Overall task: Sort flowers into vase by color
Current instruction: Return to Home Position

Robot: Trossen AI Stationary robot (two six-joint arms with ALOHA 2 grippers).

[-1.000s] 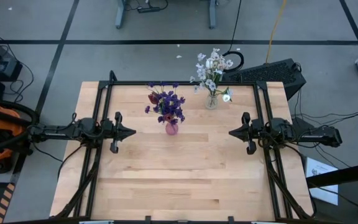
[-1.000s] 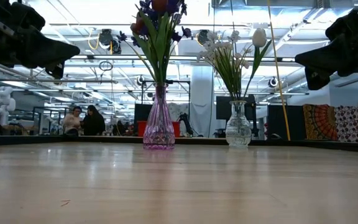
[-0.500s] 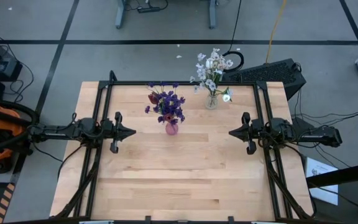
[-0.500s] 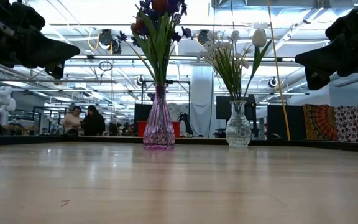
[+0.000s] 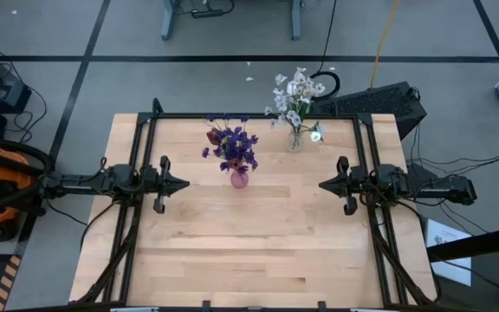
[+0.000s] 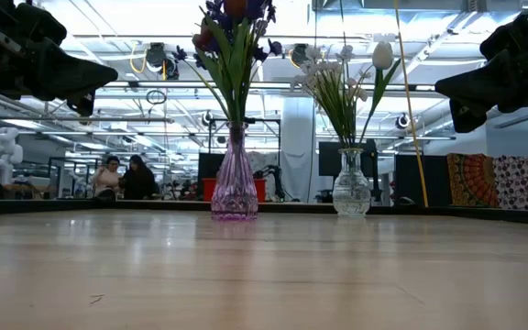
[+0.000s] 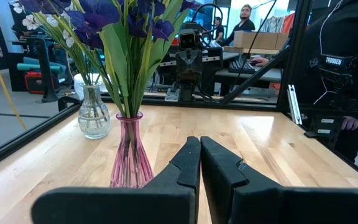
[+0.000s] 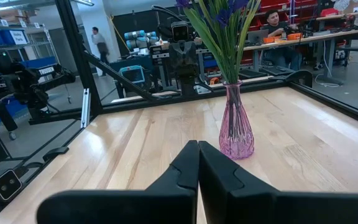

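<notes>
Bench: pale wood planks, smooth, satin sheen. Purple vase: tinted see-through, glossy, ribbed. Clear vase: glossy, cut-glass look. Left hand, right hand: matt black.

Overhead straight down, tabletop level across, opposed wrist views share purple vase

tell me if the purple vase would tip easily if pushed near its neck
Probably yes: the purple vase is slim and tall, and the long flowers rising well above it likely make it top-heavy. It looks like clear glass, so probably fragile and slippery. A low push seems safer.
</notes>
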